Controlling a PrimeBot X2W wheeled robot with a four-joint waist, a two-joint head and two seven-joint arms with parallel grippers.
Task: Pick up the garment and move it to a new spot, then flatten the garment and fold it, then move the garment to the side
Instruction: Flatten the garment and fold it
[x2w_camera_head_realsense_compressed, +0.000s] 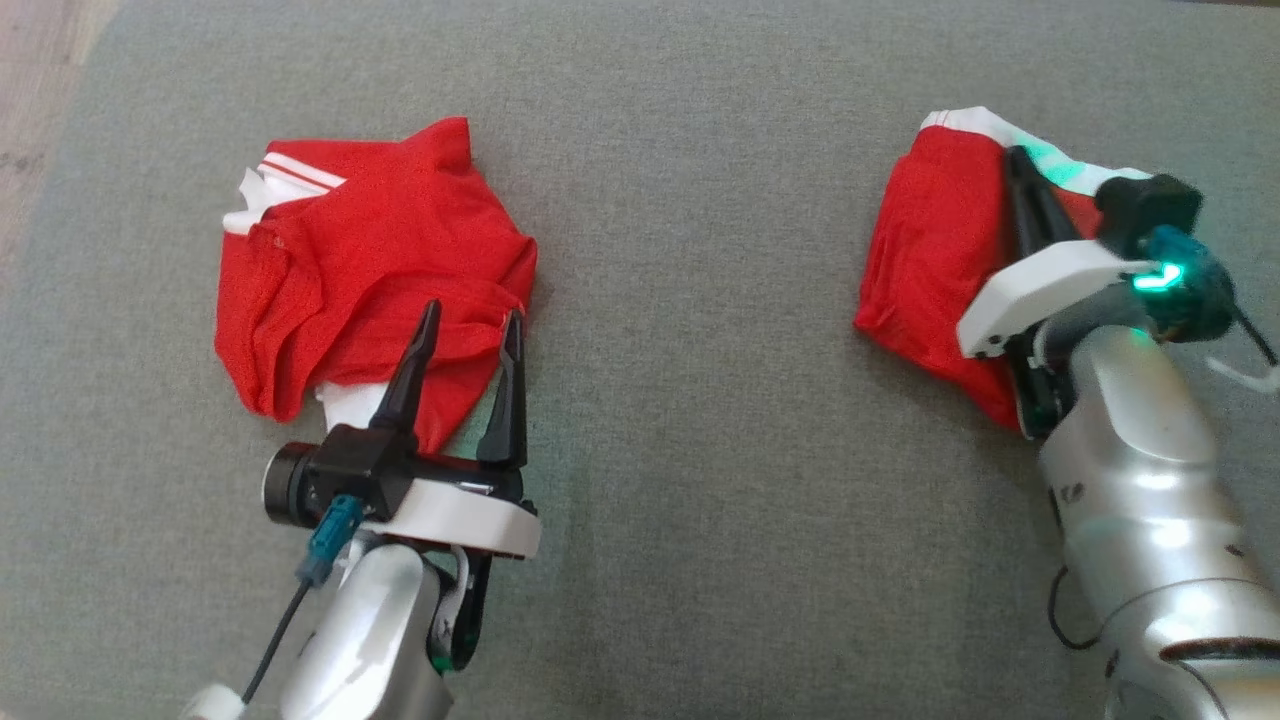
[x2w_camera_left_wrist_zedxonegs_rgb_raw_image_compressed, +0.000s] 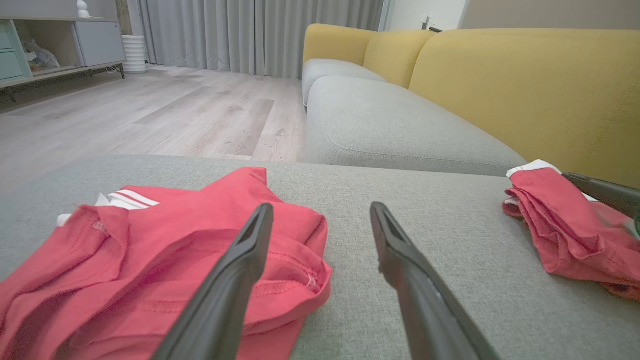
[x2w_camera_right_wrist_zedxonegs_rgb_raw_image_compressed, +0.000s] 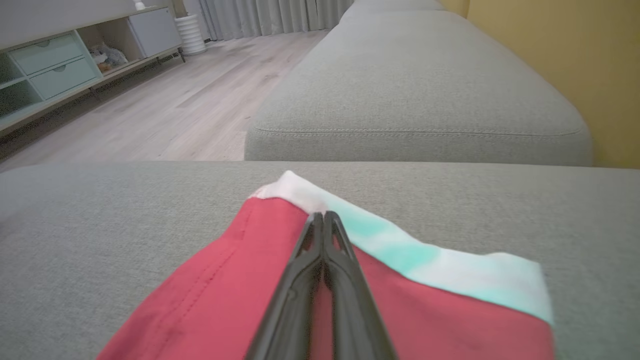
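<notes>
Two red garments lie well apart on a grey cushion (x2w_camera_head_realsense_compressed: 700, 450). A crumpled red shirt (x2w_camera_head_realsense_compressed: 370, 240) with white stripes at one corner sits toward the cushion's left edge, where wooden floor (x2w_camera_head_realsense_compressed: 40, 90) shows beyond it. A second red garment (x2w_camera_head_realsense_compressed: 925, 250) with a white band along its far side lies toward the right side.

The left end effector (x2w_camera_head_realsense_compressed: 473, 310) hangs over the near right corner of the red shirt, its two dark fingers spread wide apart. In the left wrist view the left finger (x2w_camera_left_wrist_zedxonegs_rgb_raw_image_compressed: 235, 280) stands in front of the shirt (x2w_camera_left_wrist_zedxonegs_rgb_raw_image_compressed: 150, 250) and the right finger over bare cushion just beside it.

The right end effector (x2w_camera_head_realsense_compressed: 1018, 155) lies across the second garment with its fingers pressed together. In the right wrist view the tips (x2w_camera_right_wrist_zedxonegs_rgb_raw_image_compressed: 324, 215) meet at the seam between the red cloth (x2w_camera_right_wrist_zedxonegs_rgb_raw_image_compressed: 225, 290) and the white band (x2w_camera_right_wrist_zedxonegs_rgb_raw_image_compressed: 425, 265), which is tinted green. Whether any cloth is pinched between them cannot be told.
</notes>
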